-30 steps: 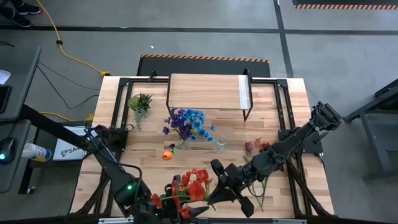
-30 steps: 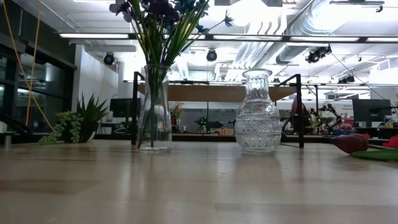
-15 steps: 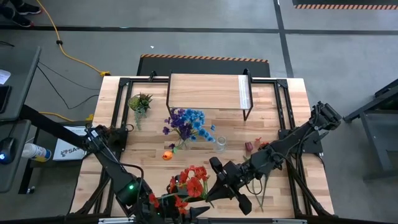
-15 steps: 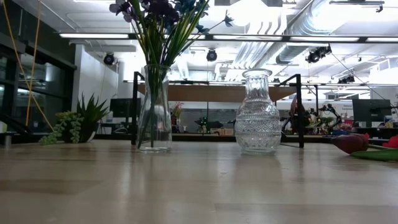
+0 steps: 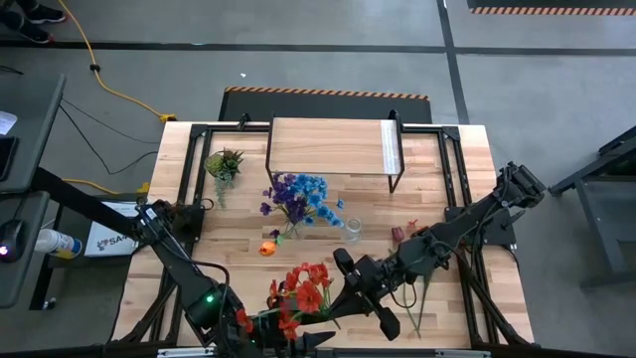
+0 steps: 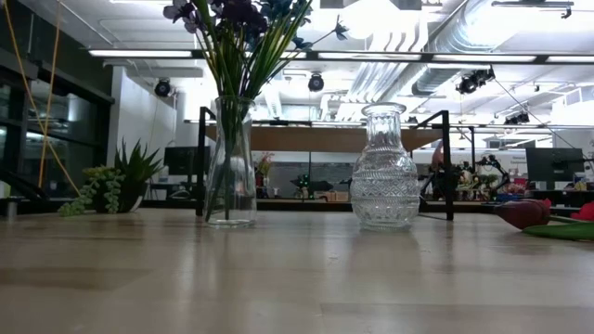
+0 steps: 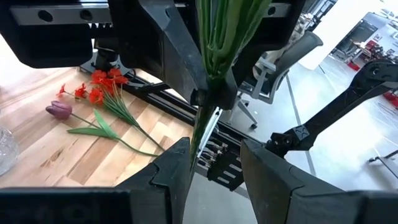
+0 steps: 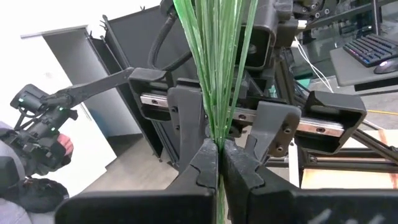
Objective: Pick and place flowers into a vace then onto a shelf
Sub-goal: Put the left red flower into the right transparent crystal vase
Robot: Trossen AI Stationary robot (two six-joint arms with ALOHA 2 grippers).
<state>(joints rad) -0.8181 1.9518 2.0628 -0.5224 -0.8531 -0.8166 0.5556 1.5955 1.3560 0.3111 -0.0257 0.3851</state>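
A bunch of red flowers (image 5: 301,291) hangs over the table's near edge, and my right gripper (image 8: 219,152) is shut on its green stems. My left gripper (image 7: 214,155) stands open just below. The thin stem ends (image 7: 199,134) pass between its fingers, and I cannot tell whether they touch. A glass vase (image 6: 230,158) holds blue and purple flowers (image 5: 298,194). Beside it stands an empty cut-glass vase (image 6: 384,167). The shelf (image 5: 333,146) is at the far middle. An orange bloom (image 5: 266,248) and a maroon bloom (image 7: 59,110) lie on the table. My right gripper pinches the bundle of green stems (image 8: 217,127) between its two fingers, below the blooms. The fingers come in about level from the table's right and lie across the stems. The bunch is lifted clear of the table, with its blooms up and leaning toward the table's left.
A small spiky green plant (image 5: 224,162) sits at the far left. More loose red flowers (image 7: 99,87) and long stems (image 5: 417,310) lie on the right half of the table. The black table frame runs along the edges.
The red bunch, with my right gripper on it, has shifted a little toward the table's left. Both grippers keep the same finger gap.
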